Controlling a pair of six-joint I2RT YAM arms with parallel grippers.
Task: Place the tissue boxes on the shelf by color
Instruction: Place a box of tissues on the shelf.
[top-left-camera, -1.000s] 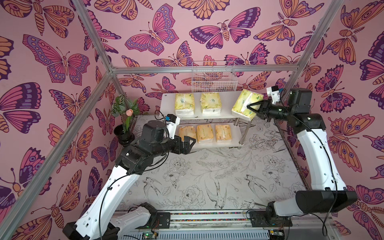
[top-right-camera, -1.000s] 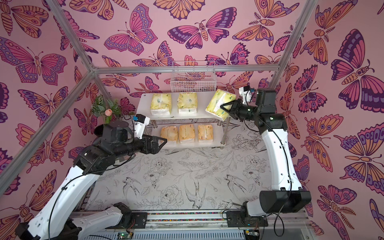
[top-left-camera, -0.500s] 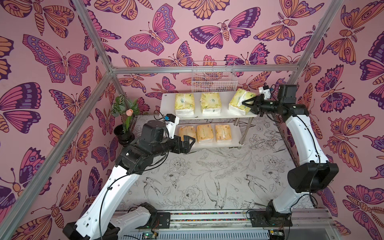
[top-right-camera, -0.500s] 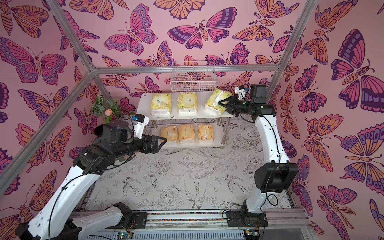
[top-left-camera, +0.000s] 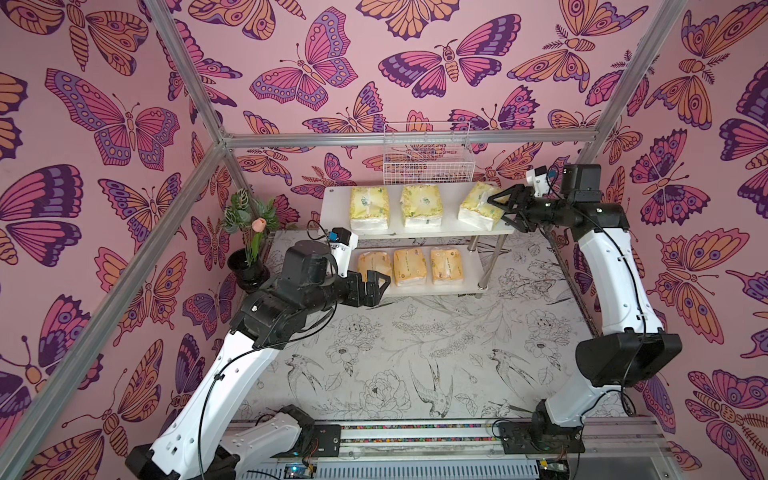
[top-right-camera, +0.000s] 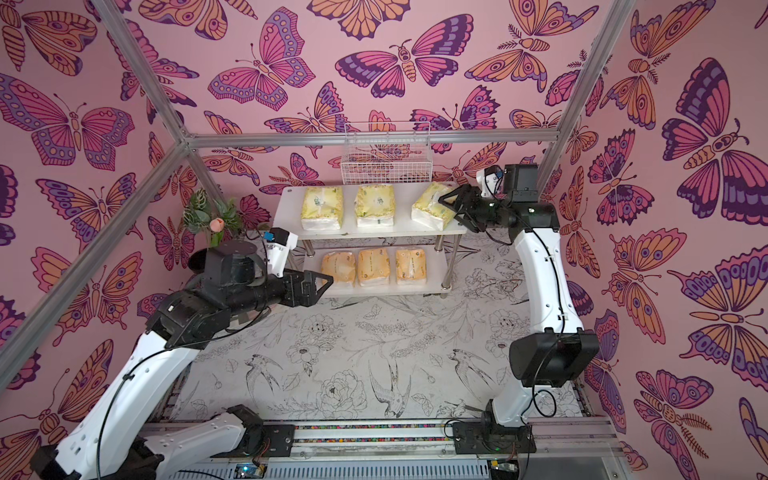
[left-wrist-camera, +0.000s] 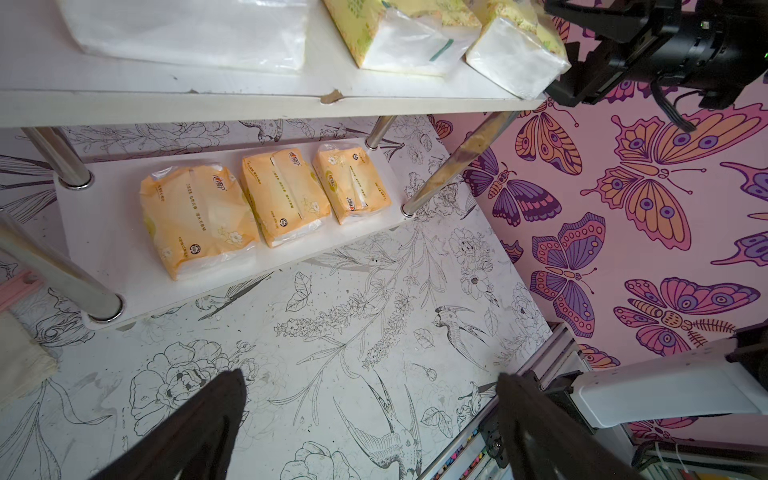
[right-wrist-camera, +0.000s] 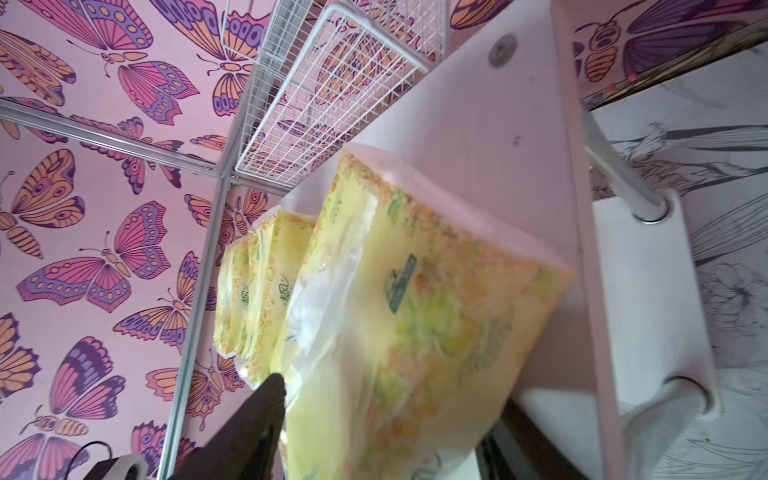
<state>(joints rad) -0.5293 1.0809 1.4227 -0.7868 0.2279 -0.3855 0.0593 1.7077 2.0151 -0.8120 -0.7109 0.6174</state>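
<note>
**Packs sorted by tier, both claws parted**

The left gripper (top-left-camera: 379, 279) hangs empty, jaws wide apart, at the shelf's (top-left-camera: 449, 231) 8 o'clock corner. Three orange tissue packs (top-left-camera: 409, 267) line its lower board. Above lie three yellow-green packs (top-left-camera: 370, 202). The 3 o'clock pack (top-left-camera: 473, 204) lies askew between the right gripper's (top-left-camera: 498, 208) parted jaws.

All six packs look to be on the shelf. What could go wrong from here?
1. The rightmost yellow-green pack lies askew at the right end of the top board, close to its corner, with the right claw open around it. A careless withdrawal might drag it over the edge.
2. The left claw, open, hovers beside the nearest orange pack on the lower board. A sideways move might nudge that pack.
</note>
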